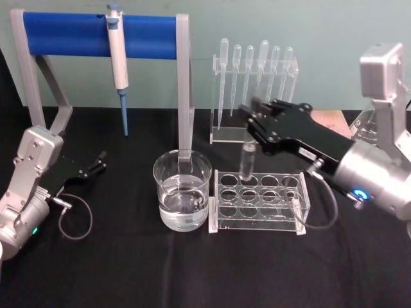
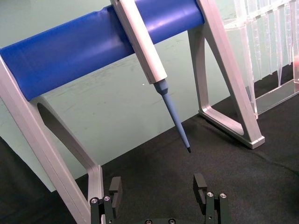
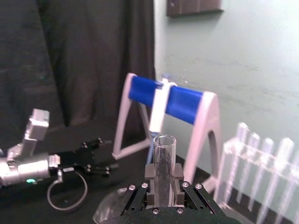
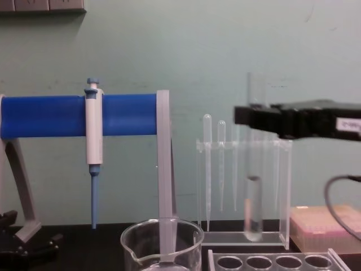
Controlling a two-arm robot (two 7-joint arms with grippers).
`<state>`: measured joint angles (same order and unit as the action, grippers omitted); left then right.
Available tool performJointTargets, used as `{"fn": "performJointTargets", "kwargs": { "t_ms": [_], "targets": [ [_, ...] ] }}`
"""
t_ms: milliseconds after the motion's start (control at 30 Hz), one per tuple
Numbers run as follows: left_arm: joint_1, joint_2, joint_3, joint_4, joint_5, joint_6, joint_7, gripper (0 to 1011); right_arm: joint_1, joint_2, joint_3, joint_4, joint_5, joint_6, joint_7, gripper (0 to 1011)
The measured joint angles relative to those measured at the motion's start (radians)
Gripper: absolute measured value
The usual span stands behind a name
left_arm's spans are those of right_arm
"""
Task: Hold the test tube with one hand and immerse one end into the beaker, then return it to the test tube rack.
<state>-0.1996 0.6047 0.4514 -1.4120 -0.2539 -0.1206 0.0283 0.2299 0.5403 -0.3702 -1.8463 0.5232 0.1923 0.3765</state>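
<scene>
One test tube [image 4: 253,212] — in right gripper [image 4: 255,118] — clear above rack [image 1: 257,222].

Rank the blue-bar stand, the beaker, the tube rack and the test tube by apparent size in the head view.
1. Blue-bar stand.
2. Tube rack.
3. Beaker.
4. Test tube, held by the right claw over the rack.
The left claw sits idle, far left.

No readable text, white label [image 4: 348,125] on right end effector [image 4: 257,117] illegible
</scene>
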Motion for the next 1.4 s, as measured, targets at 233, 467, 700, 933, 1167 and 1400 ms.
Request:
{"fn": "performJointTargets", "kwargs": {
  "t_ms": [233,467,700,933,1167,1400],
  "targets": [
    [0.0,0.0,0.0,0.0,0.0,0.0,0.0,1000,0.107,-0.061,-0.081,0.037,-0.03,0.014,0.028,224],
    [0.0,0.0,0.0,0.0,0.0,0.0,0.0,1000,0.174,-0.132,-0.148,0.13,-0.056,-0.018,0.052,224],
    [0.0,0.0,0.0,0.0,0.0,0.0,0.0,1000,0.194,-0.188,-0.192,0.251,-0.092,-0.095,0.073,224],
    [0.0,0.0,0.0,0.0,0.0,0.0,0.0,1000,0.17,-0.218,-0.207,0.363,-0.124,-0.181,0.094,224],
    [0.0,0.0,0.0,0.0,0.0,0.0,0.0,1000,0.144,-0.236,-0.198,0.43,-0.14,-0.245,0.108,224],
    [0.0,0.0,0.0,0.0,0.0,0.0,0.0,1000,0.135,-0.247,-0.187,0.444,-0.152,-0.256,0.118,224]
  ]
}}
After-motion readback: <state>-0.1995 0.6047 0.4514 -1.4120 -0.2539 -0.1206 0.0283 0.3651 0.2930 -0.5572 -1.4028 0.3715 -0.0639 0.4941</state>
